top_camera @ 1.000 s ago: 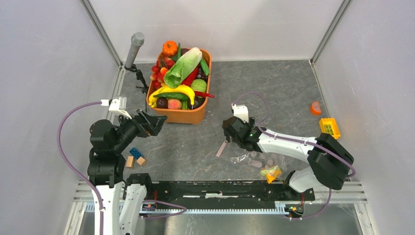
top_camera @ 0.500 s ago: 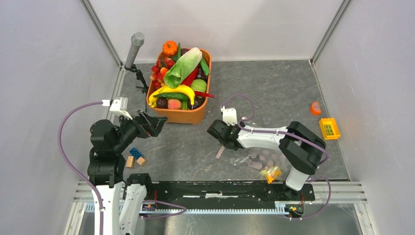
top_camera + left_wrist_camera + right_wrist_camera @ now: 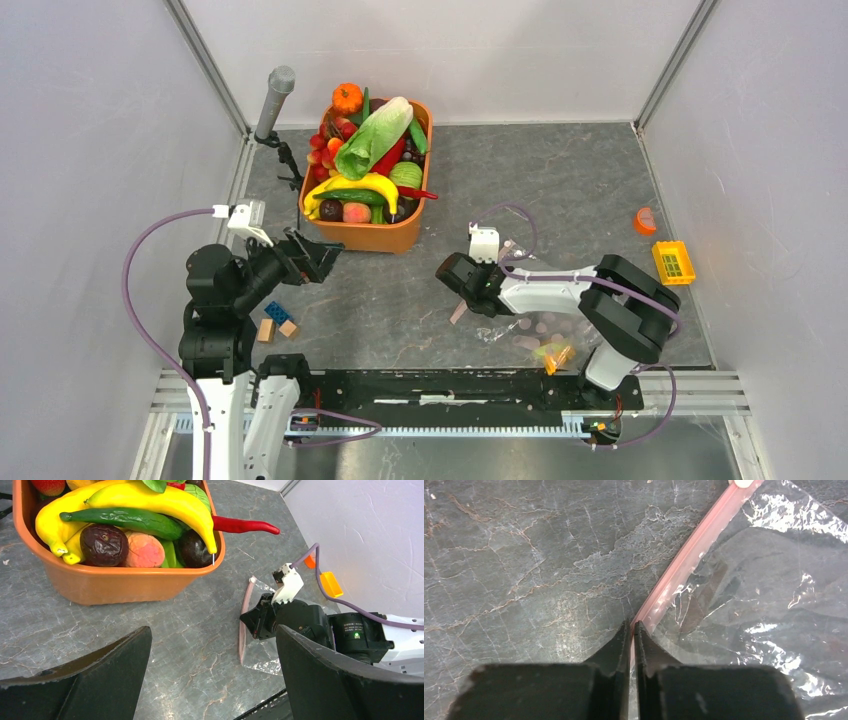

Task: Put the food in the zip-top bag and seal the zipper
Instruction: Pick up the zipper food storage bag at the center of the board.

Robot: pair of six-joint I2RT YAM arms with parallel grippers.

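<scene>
Well, R gripper (image 3: 632,630) pinches zipper (image 3: 694,550) middle; strip runs to frame's upper right; L gripper (image 3: 212,630) spread wide, farther off.

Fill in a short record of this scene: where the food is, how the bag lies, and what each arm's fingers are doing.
food: banana, cabbage and chili all in the orange tub
zip-top bag: lying on the table, by the right arm
zipper: pink strip along the bag's edge
right fingers: shut on the zipper
left fingers: open, holding nothing, facing the tub
</scene>
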